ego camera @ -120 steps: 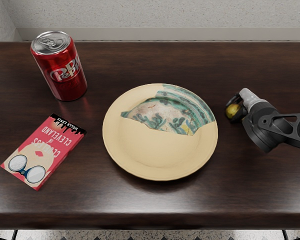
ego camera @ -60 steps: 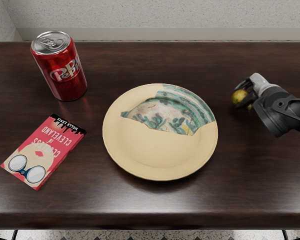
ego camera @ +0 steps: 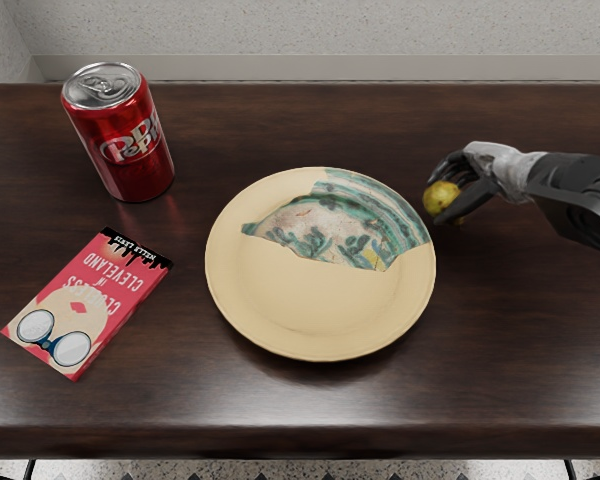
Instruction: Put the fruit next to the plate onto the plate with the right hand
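One arm is showing, reaching in from the right edge over the far right part of the table (ego camera: 525, 345). Its right hand (ego camera: 483, 172) is gripping a small yellow fruit (ego camera: 441, 196), with dark fingers (ego camera: 450, 166) curling around it from the far side and from the right. The fruit is hanging just beside the right far rim of the plate (ego camera: 225, 270), not yet over it. Whether it is touching the table I cannot tell. The plate is lying at the middle of the table, cream with a green pattern on its far half. A red can (ego camera: 118, 130) is standing upright at the far left. A red book (ego camera: 87, 300) is lying flat near the left edge, well apart from the plate.
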Controlling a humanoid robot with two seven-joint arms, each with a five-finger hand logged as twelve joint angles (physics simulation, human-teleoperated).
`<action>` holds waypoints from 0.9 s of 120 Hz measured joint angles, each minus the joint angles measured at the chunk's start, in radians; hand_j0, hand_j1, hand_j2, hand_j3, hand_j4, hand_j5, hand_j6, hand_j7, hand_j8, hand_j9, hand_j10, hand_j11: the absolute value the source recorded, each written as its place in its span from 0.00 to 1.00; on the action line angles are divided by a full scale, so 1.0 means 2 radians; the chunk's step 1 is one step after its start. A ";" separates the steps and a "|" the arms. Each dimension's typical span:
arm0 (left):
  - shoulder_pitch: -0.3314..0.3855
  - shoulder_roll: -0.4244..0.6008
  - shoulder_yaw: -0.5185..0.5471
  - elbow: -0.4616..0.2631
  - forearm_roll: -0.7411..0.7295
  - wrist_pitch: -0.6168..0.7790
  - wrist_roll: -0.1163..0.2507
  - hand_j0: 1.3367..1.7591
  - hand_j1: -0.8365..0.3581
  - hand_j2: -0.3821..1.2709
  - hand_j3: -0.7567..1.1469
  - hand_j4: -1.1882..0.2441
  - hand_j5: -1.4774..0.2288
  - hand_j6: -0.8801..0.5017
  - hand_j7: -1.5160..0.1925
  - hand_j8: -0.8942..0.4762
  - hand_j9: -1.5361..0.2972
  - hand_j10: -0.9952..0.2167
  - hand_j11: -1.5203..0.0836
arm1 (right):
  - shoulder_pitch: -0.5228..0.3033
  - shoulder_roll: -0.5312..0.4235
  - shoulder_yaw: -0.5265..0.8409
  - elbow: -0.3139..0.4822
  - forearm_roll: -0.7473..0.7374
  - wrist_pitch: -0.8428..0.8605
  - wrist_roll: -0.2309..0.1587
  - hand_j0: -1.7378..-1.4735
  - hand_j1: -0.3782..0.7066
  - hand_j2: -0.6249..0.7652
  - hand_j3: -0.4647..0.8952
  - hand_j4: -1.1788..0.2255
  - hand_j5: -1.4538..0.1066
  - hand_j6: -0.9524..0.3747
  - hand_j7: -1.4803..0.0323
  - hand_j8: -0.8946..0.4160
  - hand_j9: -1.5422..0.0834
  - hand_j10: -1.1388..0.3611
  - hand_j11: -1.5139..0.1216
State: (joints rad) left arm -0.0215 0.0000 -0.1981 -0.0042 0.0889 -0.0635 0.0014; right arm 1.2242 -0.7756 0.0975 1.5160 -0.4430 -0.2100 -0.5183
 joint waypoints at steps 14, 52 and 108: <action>0.000 0.000 0.000 0.000 0.000 0.000 0.000 0.76 0.97 0.23 0.40 0.81 0.85 0.62 0.87 0.64 0.82 0.80 0.93 | 0.001 -0.004 0.018 0.012 0.010 0.034 -0.001 0.37 0.53 0.49 0.34 0.40 0.15 0.45 0.23 0.44 0.20 0.42 0.18; 0.000 0.000 0.000 0.000 0.000 0.000 0.000 0.76 0.97 0.23 0.40 0.81 0.85 0.62 0.87 0.64 0.82 0.80 0.93 | 0.003 0.022 0.037 0.021 0.025 0.084 -0.005 0.36 0.55 0.52 0.34 0.41 0.15 0.45 0.23 0.44 0.21 0.41 0.19; 0.000 0.000 0.000 0.000 0.000 0.000 0.000 0.76 0.97 0.23 0.40 0.81 0.85 0.62 0.87 0.64 0.82 0.80 0.93 | 0.000 0.147 0.030 0.016 -0.034 0.034 -0.007 0.36 0.54 0.51 0.34 0.40 0.16 0.45 0.23 0.43 0.21 0.41 0.19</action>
State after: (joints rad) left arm -0.0222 0.0000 -0.1980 -0.0043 0.0889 -0.0631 0.0014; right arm 1.2246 -0.4807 0.1571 1.5477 -0.5120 -0.1424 -0.5326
